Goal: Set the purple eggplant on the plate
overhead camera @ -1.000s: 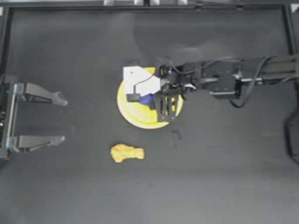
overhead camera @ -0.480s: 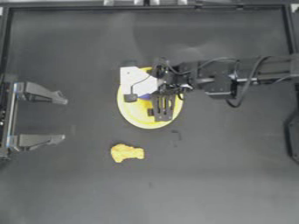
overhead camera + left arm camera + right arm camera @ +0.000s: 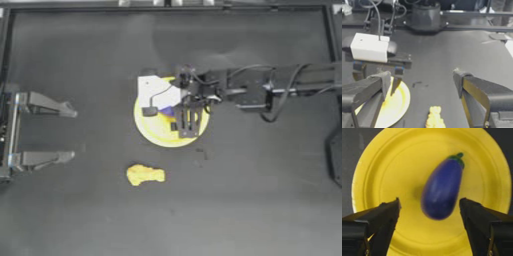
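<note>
1. The right arm is reaching in from the right side across the middle of the table, its wrist pointing down.
2. The right gripper (image 3: 429,205) is hanging with its jaws spread wide apart, the two dark fingers (image 3: 382,215) gripping nothing and touching nothing.
3. The left arm is sitting drawn back at the left edge of the table.
4. The left gripper (image 3: 57,132) is resting there with its jaws wide open, both fingers (image 3: 475,95) pointing toward the table's middle.
</note>
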